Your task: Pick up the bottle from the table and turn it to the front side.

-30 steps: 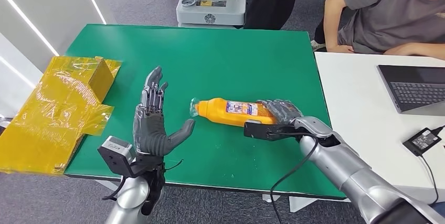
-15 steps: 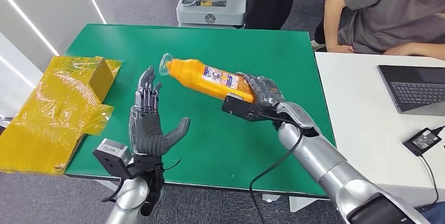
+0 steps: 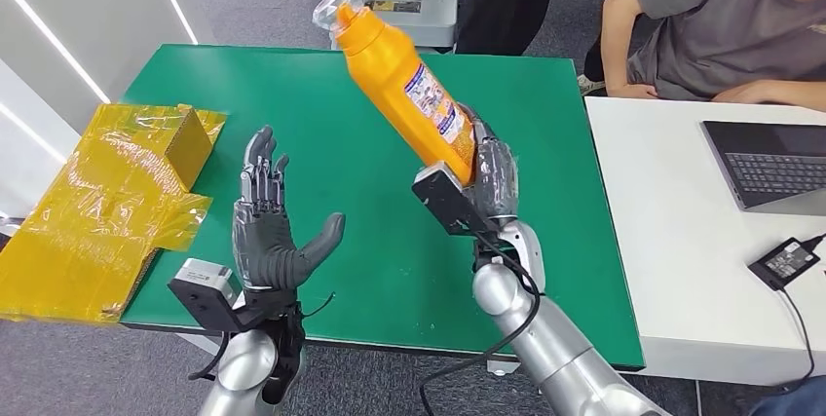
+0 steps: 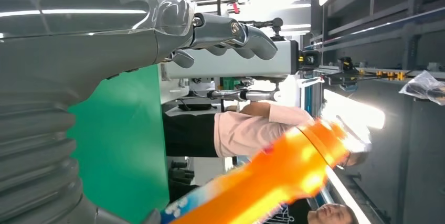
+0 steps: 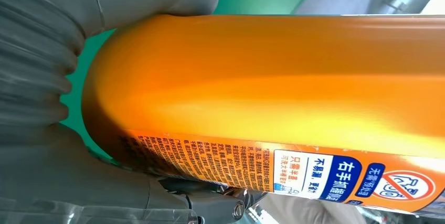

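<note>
My dark grey right hand [image 3: 487, 180] grips an orange bottle [image 3: 404, 94] with a blue, white and red label [image 3: 435, 107]; green table [image 3: 292, 85], yellow wrapping [image 3: 107, 192], white desk [image 3: 672, 241]

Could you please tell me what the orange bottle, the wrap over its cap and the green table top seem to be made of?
The tall orange bottle held by the right hand looks like smooth, glossy plastic, with soft highlights along its side. The clear crinkled wrap over its cap seems to be thin plastic film. The green table top looks matte, perhaps a mat or laminate; the pictures leave that open.
</note>
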Robot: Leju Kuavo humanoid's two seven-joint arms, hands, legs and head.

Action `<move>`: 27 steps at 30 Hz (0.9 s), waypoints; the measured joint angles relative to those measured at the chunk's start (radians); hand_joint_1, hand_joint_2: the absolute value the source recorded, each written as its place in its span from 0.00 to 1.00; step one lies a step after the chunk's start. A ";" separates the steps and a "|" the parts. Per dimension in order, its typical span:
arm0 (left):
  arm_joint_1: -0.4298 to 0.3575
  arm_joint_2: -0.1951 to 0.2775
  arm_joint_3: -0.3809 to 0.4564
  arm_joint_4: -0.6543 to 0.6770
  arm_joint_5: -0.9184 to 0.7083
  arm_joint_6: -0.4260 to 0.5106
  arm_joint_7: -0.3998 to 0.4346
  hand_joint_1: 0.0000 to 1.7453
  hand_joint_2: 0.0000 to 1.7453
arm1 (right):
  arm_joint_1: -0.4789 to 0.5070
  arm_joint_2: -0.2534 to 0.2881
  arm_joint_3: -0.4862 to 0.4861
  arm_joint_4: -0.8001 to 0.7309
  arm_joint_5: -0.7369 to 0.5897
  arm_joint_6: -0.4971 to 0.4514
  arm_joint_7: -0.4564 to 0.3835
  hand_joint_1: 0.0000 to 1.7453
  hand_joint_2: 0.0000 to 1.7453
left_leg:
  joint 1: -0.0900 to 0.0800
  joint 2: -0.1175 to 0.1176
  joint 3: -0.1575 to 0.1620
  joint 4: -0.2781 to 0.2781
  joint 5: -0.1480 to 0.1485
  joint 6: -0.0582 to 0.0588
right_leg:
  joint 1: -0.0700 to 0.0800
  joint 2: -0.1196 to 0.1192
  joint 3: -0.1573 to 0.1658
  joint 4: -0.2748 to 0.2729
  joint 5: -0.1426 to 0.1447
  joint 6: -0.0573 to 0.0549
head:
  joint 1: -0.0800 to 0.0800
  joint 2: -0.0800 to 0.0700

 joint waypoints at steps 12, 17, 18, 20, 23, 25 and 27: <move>-0.010 -0.004 0.003 0.004 0.000 -0.031 -0.013 0.00 1.00 | 0.098 0.030 -0.041 -0.105 0.118 0.033 -0.115 1.00 1.00 | 0.000 0.000 0.000 0.000 0.000 0.000 | 0.000 0.000 0.000 0.000 0.000 0.000 | 0.000 0.000; -0.019 -0.004 0.003 0.007 -0.020 -0.070 -0.003 0.00 1.00 | 0.124 0.030 -0.038 -0.133 0.184 0.103 -0.107 1.00 1.00 | 0.000 0.000 0.000 0.000 0.000 0.000 | 0.000 0.000 0.000 0.000 0.000 0.000 | 0.000 0.000; -0.022 -0.004 0.003 0.008 -0.024 -0.078 0.001 0.00 1.00 | 0.130 0.030 -0.038 -0.141 0.200 0.123 -0.100 1.00 1.00 | 0.000 0.000 0.000 0.000 0.000 0.000 | 0.000 0.000 0.000 0.000 0.000 0.000 | 0.000 0.000; -0.028 -0.005 0.003 0.010 -0.031 -0.088 0.005 0.00 1.00 | 0.143 0.030 -0.038 -0.154 0.229 0.156 -0.087 1.00 1.00 | 0.000 0.000 0.000 0.000 0.000 0.000 | 0.000 0.000 0.000 0.000 0.000 0.000 | 0.000 0.000; -0.030 -0.008 0.004 0.012 -0.035 -0.095 0.005 0.00 1.00 | 0.153 0.030 -0.039 -0.164 0.250 0.182 -0.082 1.00 1.00 | 0.000 0.000 0.000 0.000 0.000 0.000 | 0.000 0.000 0.000 0.000 0.000 0.000 | 0.000 0.000; -0.030 -0.009 0.005 0.013 -0.036 -0.095 0.005 0.00 1.00 | 0.154 0.030 -0.041 -0.165 0.263 0.198 -0.084 1.00 1.00 | 0.000 0.000 0.000 0.000 0.000 0.000 | 0.000 0.000 -0.001 0.000 0.000 0.000 | 0.000 0.000; -0.030 -0.009 0.007 0.016 -0.035 -0.096 0.005 0.00 1.00 | 0.154 0.029 -0.044 -0.164 0.274 0.214 -0.089 1.00 1.00 | 0.000 0.000 0.000 0.000 0.000 0.000 | 0.000 0.000 -0.001 0.000 0.000 0.000 | 0.000 0.000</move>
